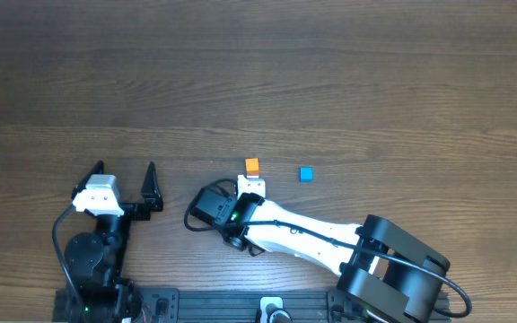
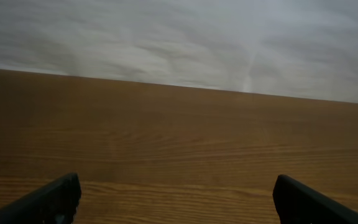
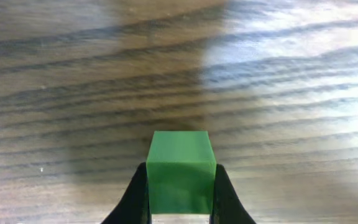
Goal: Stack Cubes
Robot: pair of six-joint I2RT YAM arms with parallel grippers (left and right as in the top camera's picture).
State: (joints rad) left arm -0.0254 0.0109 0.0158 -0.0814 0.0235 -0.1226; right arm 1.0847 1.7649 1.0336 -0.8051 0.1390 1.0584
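My right gripper (image 3: 180,186) is shut on a green cube (image 3: 180,169), with wood grain beneath it. From above, the right gripper (image 1: 251,185) sits near the table's middle, just on the near side of an orange cube (image 1: 252,166). A blue cube (image 1: 306,174) lies a short way to the right of the orange one. My left gripper (image 1: 124,176) stands open at the near left, well apart from the cubes. In the left wrist view the left gripper (image 2: 179,205) has its fingers spread wide with nothing between them.
The wooden table (image 1: 348,81) stretches bare across the far half and the right side. The right arm (image 1: 330,242) lies diagonally from its base at the near right. A pale wall (image 2: 179,37) stands beyond the table's far edge.
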